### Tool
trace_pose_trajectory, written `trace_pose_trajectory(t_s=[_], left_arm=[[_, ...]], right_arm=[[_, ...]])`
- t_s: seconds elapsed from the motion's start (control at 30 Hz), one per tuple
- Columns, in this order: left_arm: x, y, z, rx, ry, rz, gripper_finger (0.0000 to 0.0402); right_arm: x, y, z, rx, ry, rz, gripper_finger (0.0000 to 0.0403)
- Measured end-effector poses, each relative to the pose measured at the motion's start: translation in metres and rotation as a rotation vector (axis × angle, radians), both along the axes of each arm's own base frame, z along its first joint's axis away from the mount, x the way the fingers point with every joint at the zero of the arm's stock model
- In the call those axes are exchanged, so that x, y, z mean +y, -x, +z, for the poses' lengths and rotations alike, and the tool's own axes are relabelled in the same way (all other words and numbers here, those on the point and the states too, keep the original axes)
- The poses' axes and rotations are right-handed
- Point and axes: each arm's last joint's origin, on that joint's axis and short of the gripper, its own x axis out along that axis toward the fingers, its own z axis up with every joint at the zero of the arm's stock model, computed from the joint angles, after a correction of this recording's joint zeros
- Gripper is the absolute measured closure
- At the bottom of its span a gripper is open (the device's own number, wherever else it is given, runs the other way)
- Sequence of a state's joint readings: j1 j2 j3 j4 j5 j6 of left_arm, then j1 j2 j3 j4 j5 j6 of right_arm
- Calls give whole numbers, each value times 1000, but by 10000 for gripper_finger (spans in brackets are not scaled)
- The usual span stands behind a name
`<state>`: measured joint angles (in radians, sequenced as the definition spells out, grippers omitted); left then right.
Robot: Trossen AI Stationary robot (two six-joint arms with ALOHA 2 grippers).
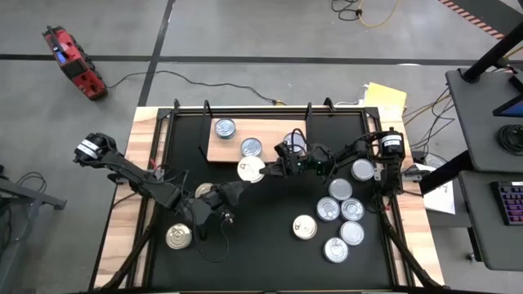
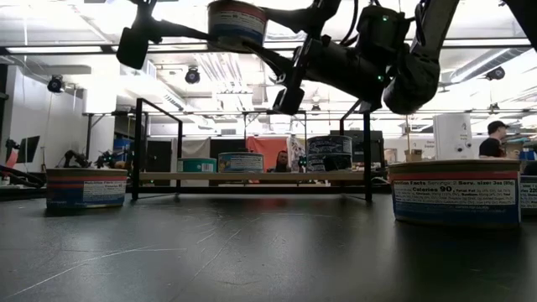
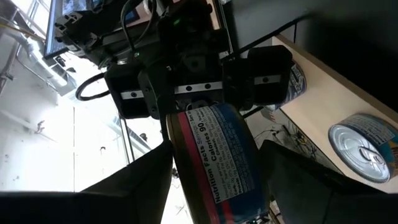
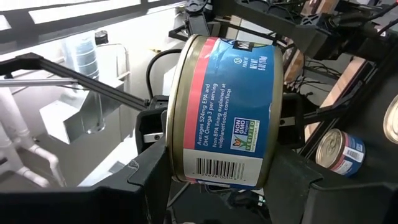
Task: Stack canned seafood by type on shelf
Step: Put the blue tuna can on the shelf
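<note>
The can [image 1: 252, 170] hangs in the air just off the front edge of the shelf [image 1: 222, 151], pinched by the right gripper [image 1: 266, 170] while the left gripper [image 1: 242, 188] stands spread around it, so a loosened pinch could drop it.

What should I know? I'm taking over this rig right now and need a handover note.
Right gripper shut on a can held in the air beside the shelf.
Left gripper at the same can, opposite side.
Shelf: three cans on it.
Table: loose cans clustered on the right, two gold-topped cans by the left arm.
Left to do: shelve the held can, then the loose ones, by type.
</note>
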<state>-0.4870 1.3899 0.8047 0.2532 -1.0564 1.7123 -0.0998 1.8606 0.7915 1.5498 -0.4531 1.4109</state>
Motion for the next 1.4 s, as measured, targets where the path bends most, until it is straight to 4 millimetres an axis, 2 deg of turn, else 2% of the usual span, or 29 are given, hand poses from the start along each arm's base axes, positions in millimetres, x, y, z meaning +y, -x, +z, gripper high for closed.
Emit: trace_pose_trajectory(t_s=[0.3, 0.7, 0.93, 1.1, 1.23, 1.4], left_arm=[[1, 0, 2, 1, -22, 5, 172], [0, -2, 6, -36, -18, 4, 172], [11, -6, 7, -50, -20, 66, 141], [20, -7, 3, -9, -62, 102, 126], [14, -6, 1, -16, -50, 78, 127], [6, -3, 2, -50, -6, 52, 135]], right_arm=[[1, -8, 6, 1, 31, 39, 214], [2, -8, 8, -1, 23, 63, 214], [9, -10, 3, 36, 60, 141, 214], [7, -12, 2, 50, 51, 82, 214], [8, -11, 2, 45, 55, 89, 214], [-1, -11, 3, 39, 54, 63, 214]])
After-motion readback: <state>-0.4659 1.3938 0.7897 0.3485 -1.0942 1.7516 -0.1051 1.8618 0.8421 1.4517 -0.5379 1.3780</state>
